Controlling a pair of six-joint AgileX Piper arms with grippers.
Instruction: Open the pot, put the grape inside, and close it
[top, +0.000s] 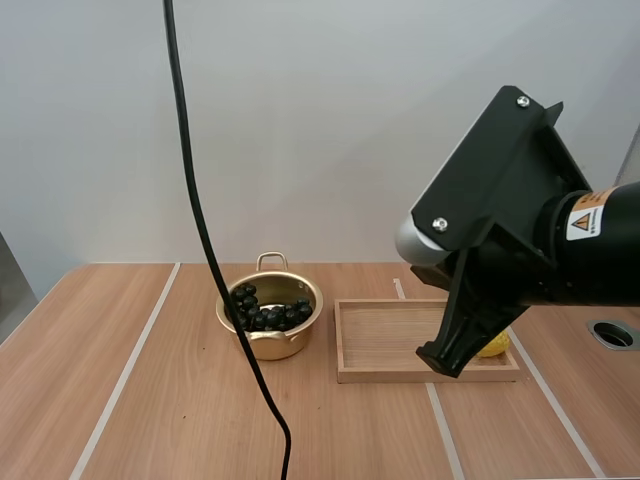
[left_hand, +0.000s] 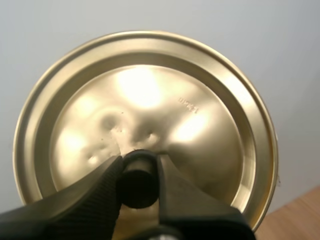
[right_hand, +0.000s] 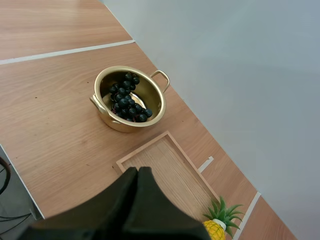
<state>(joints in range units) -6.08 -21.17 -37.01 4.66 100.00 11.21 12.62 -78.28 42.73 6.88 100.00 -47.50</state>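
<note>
In the pot: grapes
Left gripper: pinches lid by its knob
Right gripper: fingers pressed together, over tray

Counted at the scene: one gold pot with two loop handles, one bunch of dark grapes, one gold lid bearing a single black knob, one wooden tray, one toy pineapple and one wood-grain bench. Robot hands number two: one left hand, one right hand.
</note>
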